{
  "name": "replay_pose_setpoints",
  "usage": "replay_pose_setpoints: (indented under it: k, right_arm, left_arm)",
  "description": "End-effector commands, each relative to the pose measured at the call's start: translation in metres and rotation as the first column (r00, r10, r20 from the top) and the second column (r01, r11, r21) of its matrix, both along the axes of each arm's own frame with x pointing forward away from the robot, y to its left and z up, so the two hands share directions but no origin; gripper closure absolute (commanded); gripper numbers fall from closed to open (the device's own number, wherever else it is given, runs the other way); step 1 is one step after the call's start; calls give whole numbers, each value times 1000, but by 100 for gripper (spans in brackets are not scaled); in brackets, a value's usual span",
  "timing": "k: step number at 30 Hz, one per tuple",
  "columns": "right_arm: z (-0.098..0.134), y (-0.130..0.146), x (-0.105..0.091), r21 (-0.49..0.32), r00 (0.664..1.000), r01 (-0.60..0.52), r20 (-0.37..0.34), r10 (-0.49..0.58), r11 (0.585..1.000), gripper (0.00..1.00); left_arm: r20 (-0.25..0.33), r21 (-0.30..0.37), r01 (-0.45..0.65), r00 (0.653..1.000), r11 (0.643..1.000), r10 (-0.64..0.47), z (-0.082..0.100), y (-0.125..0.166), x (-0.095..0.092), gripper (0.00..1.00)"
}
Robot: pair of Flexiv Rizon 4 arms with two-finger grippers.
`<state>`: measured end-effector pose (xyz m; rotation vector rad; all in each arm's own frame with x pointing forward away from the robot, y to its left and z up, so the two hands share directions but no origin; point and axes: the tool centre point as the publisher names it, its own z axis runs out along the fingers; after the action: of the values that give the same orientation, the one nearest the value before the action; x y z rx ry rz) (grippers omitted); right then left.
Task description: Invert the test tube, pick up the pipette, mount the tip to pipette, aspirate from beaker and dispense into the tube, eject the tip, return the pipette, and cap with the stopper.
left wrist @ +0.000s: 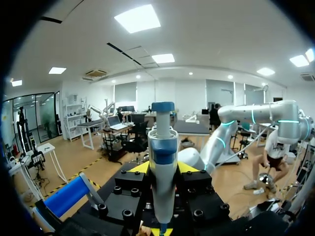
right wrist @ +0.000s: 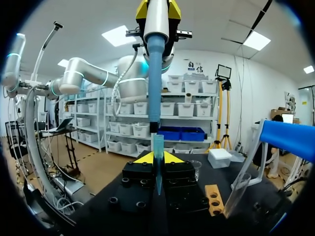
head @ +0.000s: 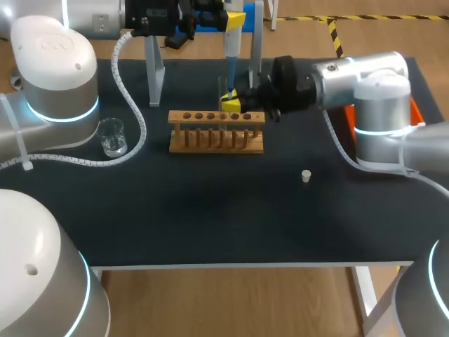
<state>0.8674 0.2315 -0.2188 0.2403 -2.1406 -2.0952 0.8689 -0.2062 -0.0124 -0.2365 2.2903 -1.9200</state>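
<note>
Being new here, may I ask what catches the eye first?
The blue-and-white pipette, clamped in the left gripper, hangs tip-down over the small blue pipette tip held by the right gripper by the wooden rack. A small white stopper sits alone on the black table.

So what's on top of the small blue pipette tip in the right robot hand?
The blue-and-white plastic pipette, pointing down at the pipette tip. Whether its lower end is inside cannot be seen.

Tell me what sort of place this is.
Probably a robotics lab staging a chemistry task: a black table carries a wooden rack, a glass beaker and a stopper; the left gripper holds a pipette, the right gripper a pipette tip.
</note>
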Motion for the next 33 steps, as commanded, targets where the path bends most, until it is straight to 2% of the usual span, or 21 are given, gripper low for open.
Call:
replay_pose_setpoints:
  k: [1,25,33]
  right_arm:
    - [-5,2,4,0,1000,-6,-4,6,1000,100]
    - [5,8,10,3,1000,-16,14,16,1000,100]
    - [-6,5,5,-6,1000,-11,3,11,1000,100]
  left_arm:
    - [1,-1,1,1000,1000,-1,0,1,0,100]
    - [1,-1,1,1000,1000,-1,0,1,0,100]
    - [1,-1,1,1000,1000,-1,0,1,0,100]
